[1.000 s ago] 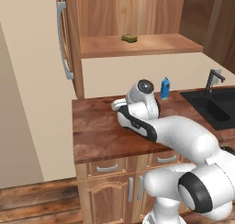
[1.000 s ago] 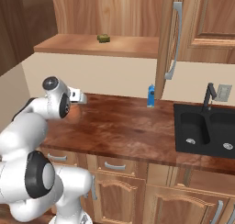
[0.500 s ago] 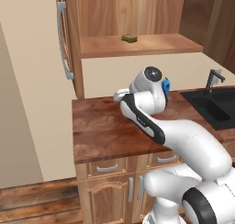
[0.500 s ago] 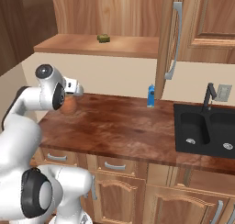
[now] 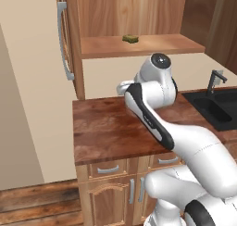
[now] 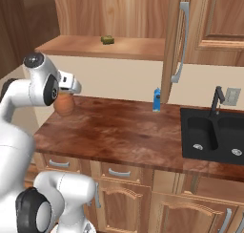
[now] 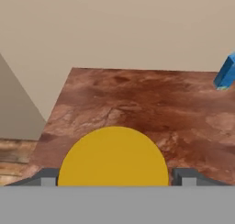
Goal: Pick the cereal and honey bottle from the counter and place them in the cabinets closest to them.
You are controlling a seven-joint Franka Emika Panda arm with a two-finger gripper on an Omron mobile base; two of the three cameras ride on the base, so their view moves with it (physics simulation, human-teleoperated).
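Now one honey bottle (image 7: 113, 156) between the closed fingers of one gripper (image 7: 114, 176), held, one blue bottle (image 6: 156, 99) on counter (image 6: 133, 136).

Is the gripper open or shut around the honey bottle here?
Shut. In the hand view the gripper has one fingertip on each side of the honey bottle and its yellow cap, with no gap at either side.

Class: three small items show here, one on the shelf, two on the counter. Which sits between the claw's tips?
The honey bottle, amber with a yellow cap; the blue item and olive lump lie apart.
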